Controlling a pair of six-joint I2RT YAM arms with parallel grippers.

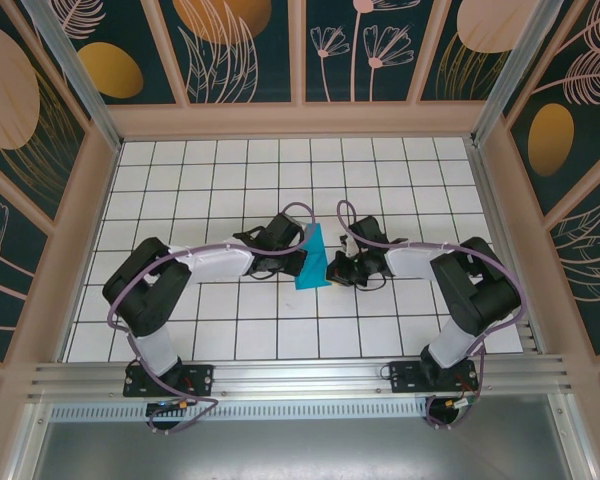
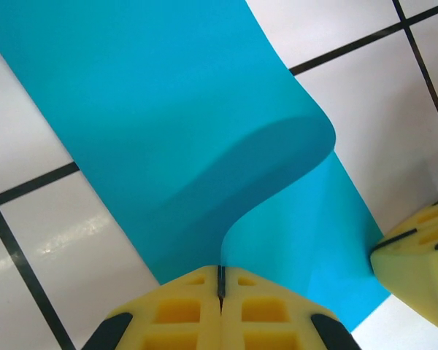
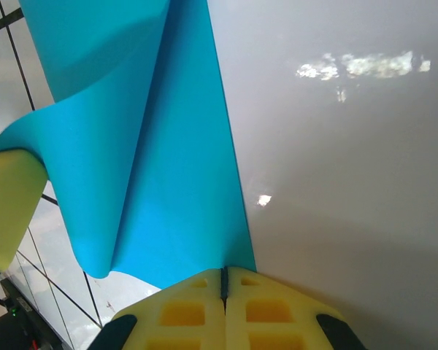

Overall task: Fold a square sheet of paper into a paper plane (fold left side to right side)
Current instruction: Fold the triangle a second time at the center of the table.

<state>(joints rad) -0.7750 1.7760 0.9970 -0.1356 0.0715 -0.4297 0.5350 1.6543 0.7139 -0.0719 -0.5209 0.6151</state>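
Observation:
The square sheet of paper [image 1: 310, 262] is teal-blue and stands partly lifted off the white grid table [image 1: 280, 170] between both grippers. My left gripper [image 1: 301, 250] is shut on one edge of it. In the left wrist view its yellow fingertips [image 2: 220, 278] pinch the sheet [image 2: 168, 109], which rises from them in a soft S-curl. My right gripper [image 1: 331, 268] is shut on the opposite edge, and in the right wrist view its tips [image 3: 224, 278] clamp a corner of the sheet [image 3: 168, 182]. Each wrist view catches the other gripper's yellow finger [image 2: 417, 255] [image 3: 7, 204]. The paper plane is not made yet.
Wooden walls with dark floral panels [image 1: 80, 220] [image 1: 520, 220] close in the table on three sides. An aluminium rail [image 1: 300, 378] with both arm bases runs along the near edge. White tiles lie open behind and in front of the grippers.

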